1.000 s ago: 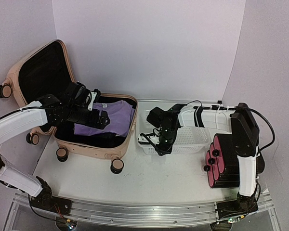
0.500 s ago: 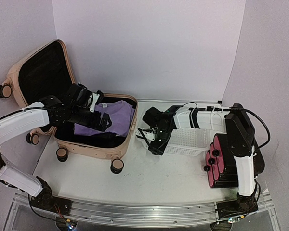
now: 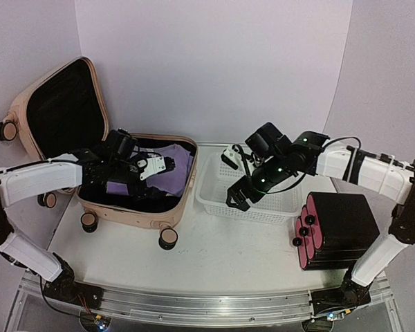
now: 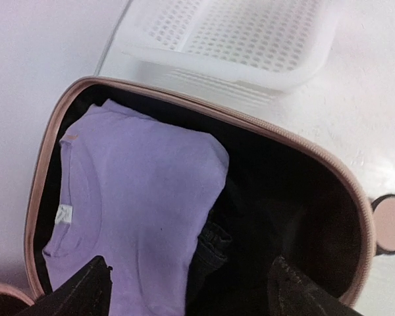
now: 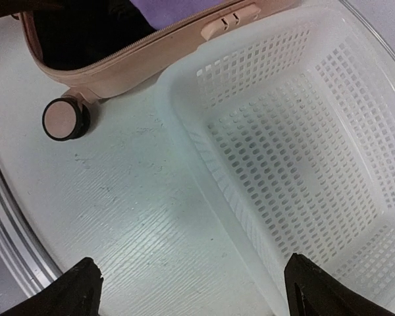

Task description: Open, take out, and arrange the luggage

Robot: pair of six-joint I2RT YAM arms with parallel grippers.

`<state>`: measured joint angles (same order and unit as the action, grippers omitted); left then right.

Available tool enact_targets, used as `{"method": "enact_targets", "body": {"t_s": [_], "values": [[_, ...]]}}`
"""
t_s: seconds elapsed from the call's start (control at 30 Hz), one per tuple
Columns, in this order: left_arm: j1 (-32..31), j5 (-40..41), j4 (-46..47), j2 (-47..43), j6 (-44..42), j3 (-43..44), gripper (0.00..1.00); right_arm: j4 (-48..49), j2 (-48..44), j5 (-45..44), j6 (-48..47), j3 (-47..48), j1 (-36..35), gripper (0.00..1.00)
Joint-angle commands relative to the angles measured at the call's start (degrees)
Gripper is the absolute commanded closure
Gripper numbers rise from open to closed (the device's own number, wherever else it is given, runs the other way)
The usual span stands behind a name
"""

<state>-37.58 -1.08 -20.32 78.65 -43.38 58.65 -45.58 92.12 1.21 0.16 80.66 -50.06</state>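
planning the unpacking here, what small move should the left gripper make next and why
Probably lower the left gripper straight down onto the purple shirt and close on its edge. The gripper hangs open above the open suitcase, the shirt lies folded on top of the dark clothes, and the white basket beside the suitcase is empty.

Bright, even diffuse light, faint shadows; wrist views slightly soft; black detail lost inside the luggage (image 3: 131, 216).
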Motion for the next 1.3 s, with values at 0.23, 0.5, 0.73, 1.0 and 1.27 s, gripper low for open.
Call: {"method": "enact_targets", "body": {"t_s": [0.23,0.5,0.73,1.0,1.27], "values": [[4.7,-10.4,-7.1,20.6,-25.4,19.6,0.42,1.9,-23.6,4.2,8.7,-18.2,-0.1,0.02],[4.4,-14.5,-7.9,26.6,-26.8,22.1,0.36,0.3,-32.4,1.3,10.4,-21.0,0.0,0.02],[2.6,-10.4,-4.7,28.7,-28.7,20.0,0.35,-0.6,-30.2,3.1,10.3,-20.2,-0.1,0.02],[1.3,-5.4,2.5,29.8,-30.5,17.1,0.37,0.0,-27.7,4.7,10.5,-20.1,-0.1,0.02],[1.1,-2.1,3.7,32.3,-30.5,18.9,0.49,0.6,-28.6,4.5,11.6,-21.2,-0.1,0.02]]}}
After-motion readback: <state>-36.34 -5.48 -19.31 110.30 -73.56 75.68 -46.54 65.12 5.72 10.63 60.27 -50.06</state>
